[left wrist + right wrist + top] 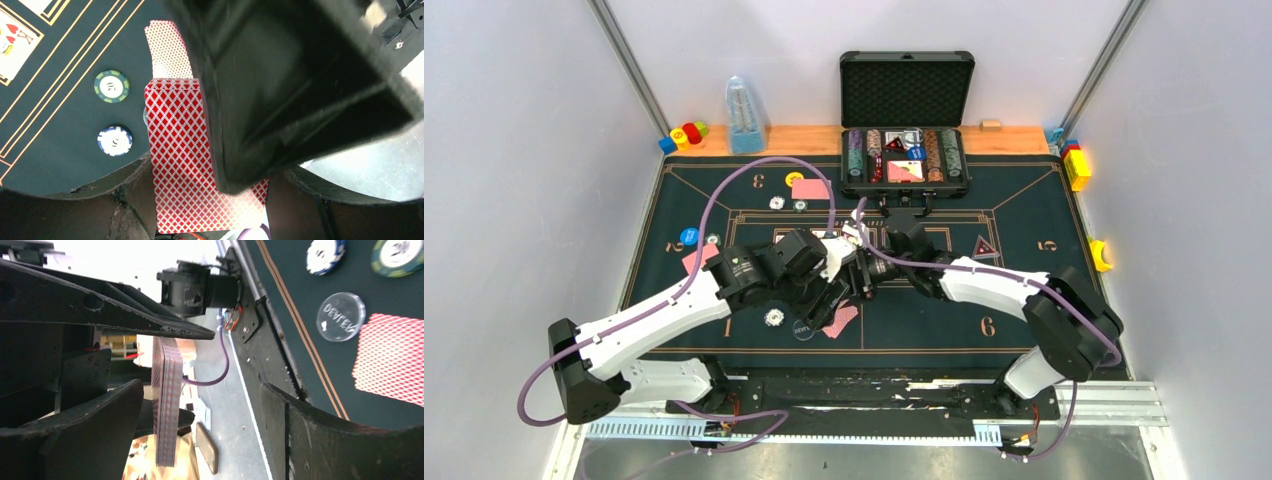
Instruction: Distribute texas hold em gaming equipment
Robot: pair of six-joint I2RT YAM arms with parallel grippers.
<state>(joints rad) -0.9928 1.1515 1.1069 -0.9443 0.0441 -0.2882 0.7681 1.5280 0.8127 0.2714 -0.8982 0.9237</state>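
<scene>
**Dealing about half done: the left seats have gear, the right seats do not.**
The left tool [215,200] is clenched on the deck [175,150], holding it above the middle of the mat [1024,210]. The right tool [202,390] stands released, with its jaws wide on either side of the deck's edge, probably to pull off a card. Cards, chips [776,202], a yellow disc [794,179] and a blue disc [689,236] already lie by numbers 1 to 3. A clear dealer button [341,316] lies beside two overlapping cards. No cards show by 5 and 6, and most chips are in the case [906,90].
</scene>
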